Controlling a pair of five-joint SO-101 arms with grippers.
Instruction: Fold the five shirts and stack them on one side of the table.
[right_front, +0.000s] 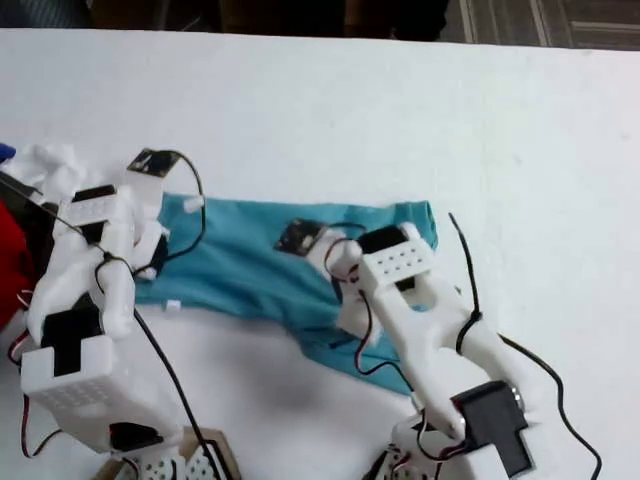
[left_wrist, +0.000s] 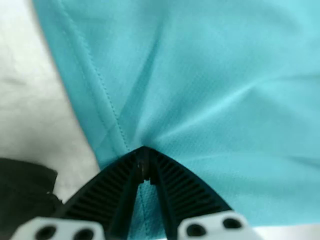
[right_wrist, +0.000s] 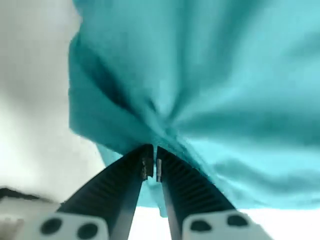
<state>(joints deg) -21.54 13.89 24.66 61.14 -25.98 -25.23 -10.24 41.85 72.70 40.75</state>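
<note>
A soft teal cloth shirt (right_front: 250, 275) lay on the white table (right_front: 350, 110), toward the arms' edge. The left claw (left_wrist: 144, 164) and the right claw (right_wrist: 151, 162) each pinched its cloth tight.

A white table (right_front: 400, 110) carries a rumpled teal shirt (right_front: 245, 270) spread along it. Past one end of the shirt lie a red cloth (right_front: 8, 262) and a crumpled white cloth (right_front: 50, 160).

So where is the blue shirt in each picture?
High view: the shirt lies spread across the middle of the table.
Left wrist view: the shirt spreads beyond the left gripper, which pinches it.
Right wrist view: the shirt bunches at the right gripper.
Shared landmark: the white table beside the shirt.
</note>
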